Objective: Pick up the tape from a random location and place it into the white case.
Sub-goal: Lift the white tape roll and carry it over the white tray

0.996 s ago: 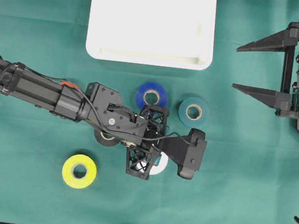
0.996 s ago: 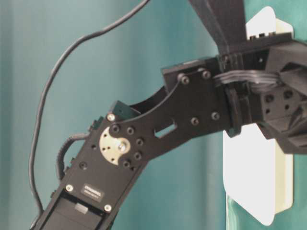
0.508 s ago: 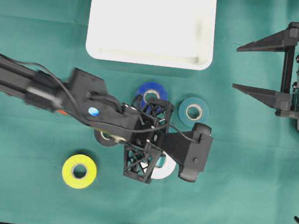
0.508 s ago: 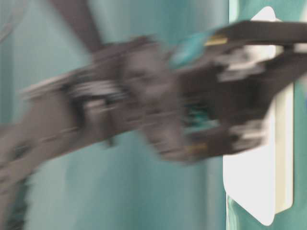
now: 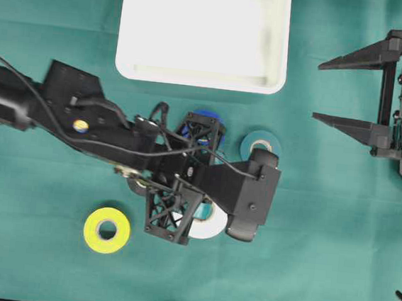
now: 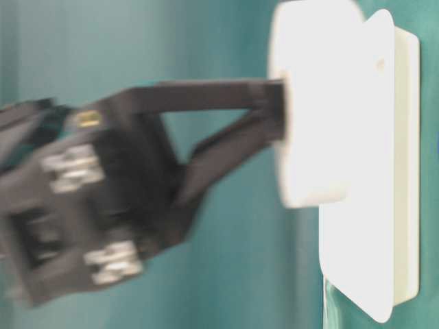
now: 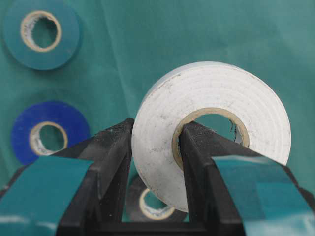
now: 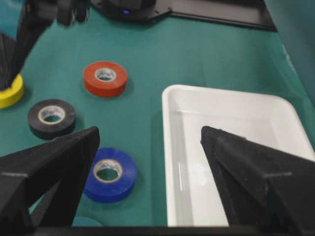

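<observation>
Since a second ago the left arm has lifted straight up, and the white tape roll (image 5: 207,224) it grips now shows more from under the left gripper (image 5: 183,184); the white case (image 5: 204,31) sits unmoved at top centre, and the right gripper (image 5: 349,92) waits with jaws spread at the right. At table level the roll (image 6: 312,103), blurred, hangs in front of the case (image 6: 384,226). From the left wrist, one finger (image 7: 110,162) presses the roll's (image 7: 211,132) outer face and the other sits inside its core, clamped. From the right wrist, wide-apart fingers (image 8: 54,162) frame the case (image 8: 236,147).
</observation>
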